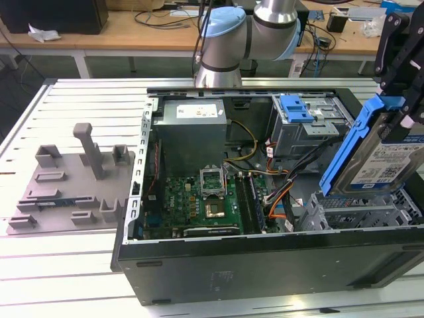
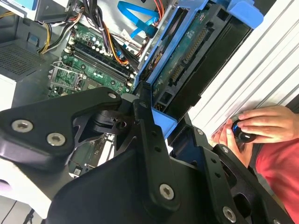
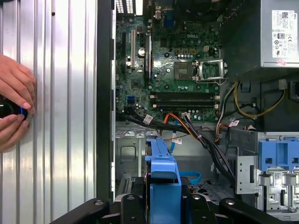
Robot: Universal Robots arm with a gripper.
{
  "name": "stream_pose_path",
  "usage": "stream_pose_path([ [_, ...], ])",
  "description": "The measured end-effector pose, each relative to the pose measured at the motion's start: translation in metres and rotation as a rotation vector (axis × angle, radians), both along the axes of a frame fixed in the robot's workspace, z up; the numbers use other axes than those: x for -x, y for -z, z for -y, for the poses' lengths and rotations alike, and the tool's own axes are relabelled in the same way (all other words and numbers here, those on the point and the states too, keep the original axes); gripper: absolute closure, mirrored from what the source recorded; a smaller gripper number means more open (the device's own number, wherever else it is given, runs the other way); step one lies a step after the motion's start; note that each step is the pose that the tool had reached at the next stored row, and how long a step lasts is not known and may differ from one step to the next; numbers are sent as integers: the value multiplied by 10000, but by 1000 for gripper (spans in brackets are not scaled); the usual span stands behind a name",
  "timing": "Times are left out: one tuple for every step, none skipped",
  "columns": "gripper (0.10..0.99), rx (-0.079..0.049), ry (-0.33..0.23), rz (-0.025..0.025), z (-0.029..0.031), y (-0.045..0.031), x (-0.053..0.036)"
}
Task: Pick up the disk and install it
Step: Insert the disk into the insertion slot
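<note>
Black claw (image 2: 163,127) sits closest to the lens in both wrist views, jaws pinched on the disk (image 2: 187,60) and gripping it across its blue side rails. In the first wrist view the claw (image 3: 163,201) holds the disk (image 3: 162,161) edge-on, with only a thin blue rail showing, long axis running away from the camera toward the motherboard (image 3: 182,60).

In the exterior view the claw (image 1: 397,109) is at the exterior view's right, above the open computer case (image 1: 199,271). The disk (image 1: 387,159) hangs tilted, label face toward the camera. Its long axis is slanted, upper end in the claw and lower end down by the metal drive cage (image 1: 344,215). Cannot tell if it touches the cage. The second wrist view shows the disk's green circuit-board underside and connector end.

Inside the case: grey power supply box (image 1: 192,126), a blue clip (image 1: 295,109) in the upper bay, orange and black cables (image 1: 281,199). A grey plastic fixture (image 1: 66,192) lies on the slatted table (image 1: 66,106), at the exterior view's left of the case.

A person's hand (image 2: 264,122) rests on a black knob (image 2: 243,133) on the table beside the case.
</note>
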State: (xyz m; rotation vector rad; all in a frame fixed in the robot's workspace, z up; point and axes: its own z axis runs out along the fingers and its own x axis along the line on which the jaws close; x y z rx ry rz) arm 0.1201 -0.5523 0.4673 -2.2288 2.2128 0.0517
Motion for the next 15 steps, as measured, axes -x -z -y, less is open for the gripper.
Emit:
stream_pose_path([
  [718, 3, -30, 0, 0, -1, 0],
  [718, 6, -50, -1, -1, -2, 0],
  [718, 6, -52, 0, -1, -2, 0],
  [718, 6, -56, 0, -1, -2, 0],
  [718, 4, -57, 0, 0, -1, 0],
  [718, 4, -56, -1, 1, -1, 0],
  [718, 5, -57, 0, 3, -1, 0],
  [718, 5, -57, 0, 5, 0, 0],
  [718, 4, -57, 0, 6, 1, 0],
  [718, 5, -57, -1, 8, 1, 0],
  [718, 6, -57, 0, 14, 2, 0],
  [718, 5, -57, 0, 17, 4, 0],
  [718, 7, -57, 0, 18, 6, 0],
  [718, 5, -57, -1, 19, 12, 0],
  [718, 5, -56, 0, 19, 14, 0],
])
